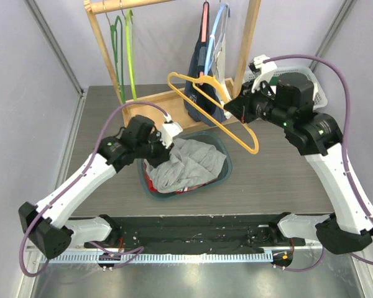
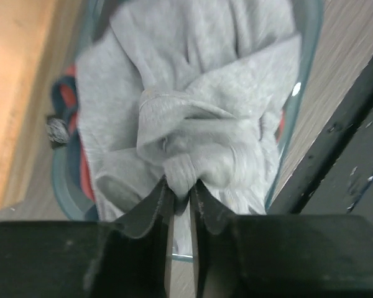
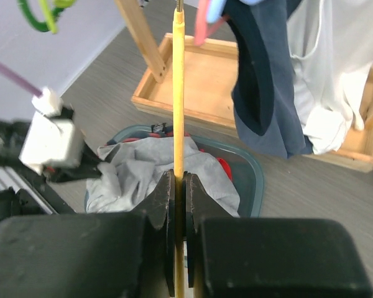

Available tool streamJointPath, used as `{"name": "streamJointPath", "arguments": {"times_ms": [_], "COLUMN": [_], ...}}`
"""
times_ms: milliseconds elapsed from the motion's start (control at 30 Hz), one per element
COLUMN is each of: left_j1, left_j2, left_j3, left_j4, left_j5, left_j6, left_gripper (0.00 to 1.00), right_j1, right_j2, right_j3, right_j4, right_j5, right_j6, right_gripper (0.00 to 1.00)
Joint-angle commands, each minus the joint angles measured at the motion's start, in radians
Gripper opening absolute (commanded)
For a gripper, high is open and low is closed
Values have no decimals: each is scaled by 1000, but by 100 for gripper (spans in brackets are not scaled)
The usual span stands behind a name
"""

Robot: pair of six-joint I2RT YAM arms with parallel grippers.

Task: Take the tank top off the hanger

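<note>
- Hanger (image 3: 178, 93) first: my right gripper (image 3: 179, 180) is shut tight on its thin yellow bar and holds it up in the air, a bit far and right of the bin (image 1: 229, 164).
- I see no cloth on the hanger. It looks bare.
- The gray top (image 1: 186, 162) lies in a soft heap in the bin, in the middle of the table (image 1: 280, 180).
- There is something red under the top. I cannot tell what it is.
- My left gripper (image 2: 180, 186) is down at the left side of the heap. Its fingers are close together, with a little fold of the top nipped between the tips.
- I think the big job is done, since the top and the hanger are well apart.
- So I think this step is dropping off the top in the bin.
- Next, I think my left fingers should open wide so the fold slips out.
- Then my left arm should go straight up and back toward the near left. If it goes too soon, the cloth may catch on a finger and come up too.
- My right arm should keep the hanger high and away from the heap so the hook does not snag the top.
- After that, the hanger needs a safe spot to go down.
</note>
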State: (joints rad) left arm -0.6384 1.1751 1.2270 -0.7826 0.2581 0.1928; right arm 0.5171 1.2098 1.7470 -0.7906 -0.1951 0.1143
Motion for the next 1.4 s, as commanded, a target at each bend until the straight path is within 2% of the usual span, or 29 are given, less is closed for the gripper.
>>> {"name": "streamJointPath", "arguments": {"times_ms": [0,200,367,467,567,667,700,767,800,967,1100,1233,1367], "left_j1": [-56,-116,-130,-135,-124,-118,-118,-118,-119,-118,-119,-132,-138], "left_j2": [55,87,142,230,290,278,255,235,213,167,135,83,18], "left_j3": [-87,-325,-406,-449,-423,-364,-344,-284,-261,-66,104,280,384], "left_j4": [112,184,267,321,324,280,258,189,166,-25,-193,-308,-421], "left_j5": [-105,-265,-382,-471,-531,-511,-501,-510,-514,-586,-562,-492,-383], "left_j6": [36,138,181,237,260,215,203,145,129,-21,-30,5,30], "left_gripper": [23,35,44,48,53,62,73,85,96,100,98,99,100], "right_j1": [3,3,3,3,3,3,3,3,3,27,98,217,329], "right_j2": [2,51,24,-12,-39,-49,-43,-27,-4,62,132,246,364], "right_j3": [77,128,121,131,134,160,183,207,233,311,431,597,736], "right_j4": [90,42,-5,-48,-76,-102,-111,-122,-131,-154,-192,-255,-294], "right_j5": [75,138,190,252,247,234,218,209,210,238,282,371,508], "right_j6": [59,27,13,5,7,13,13,13,12,19,21,21,12], "right_gripper": [1,1,1,1,1,1,1,1,1,1,1,1,1]}}
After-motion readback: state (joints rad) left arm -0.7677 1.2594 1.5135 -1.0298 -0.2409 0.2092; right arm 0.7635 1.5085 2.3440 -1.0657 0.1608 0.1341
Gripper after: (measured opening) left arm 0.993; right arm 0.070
